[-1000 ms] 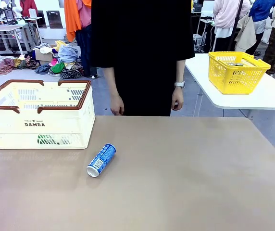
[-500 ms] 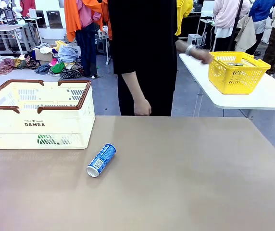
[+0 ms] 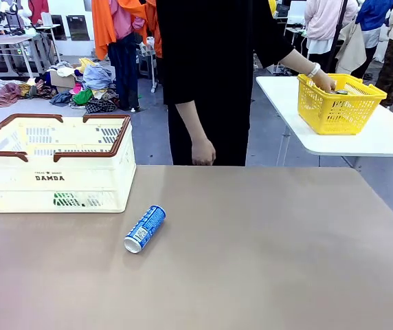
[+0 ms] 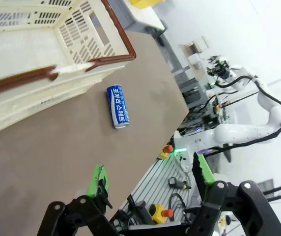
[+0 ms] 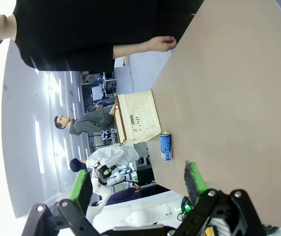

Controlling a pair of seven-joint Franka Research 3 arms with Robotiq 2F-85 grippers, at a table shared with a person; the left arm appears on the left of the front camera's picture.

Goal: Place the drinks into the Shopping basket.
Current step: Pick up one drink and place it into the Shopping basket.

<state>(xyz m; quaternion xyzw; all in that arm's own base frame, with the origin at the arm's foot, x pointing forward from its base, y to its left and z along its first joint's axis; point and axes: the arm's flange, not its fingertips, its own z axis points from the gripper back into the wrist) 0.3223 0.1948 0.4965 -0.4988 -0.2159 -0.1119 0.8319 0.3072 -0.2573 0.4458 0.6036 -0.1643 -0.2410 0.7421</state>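
One blue can (image 3: 145,228) lies flat just beside the one Shopping basket (image 3: 18,182), long axis diagonal, silver end facing the robot; left gripper (image 4: 149,169) and right gripper (image 5: 136,177) both gape, empty

The can (image 3: 145,229) is blue with white lettering. The basket (image 3: 18,187) is cream with slotted walls and a brown rim. The tabletop (image 3: 251,254) is plain tan. The far basket (image 3: 339,104) is yellow mesh.
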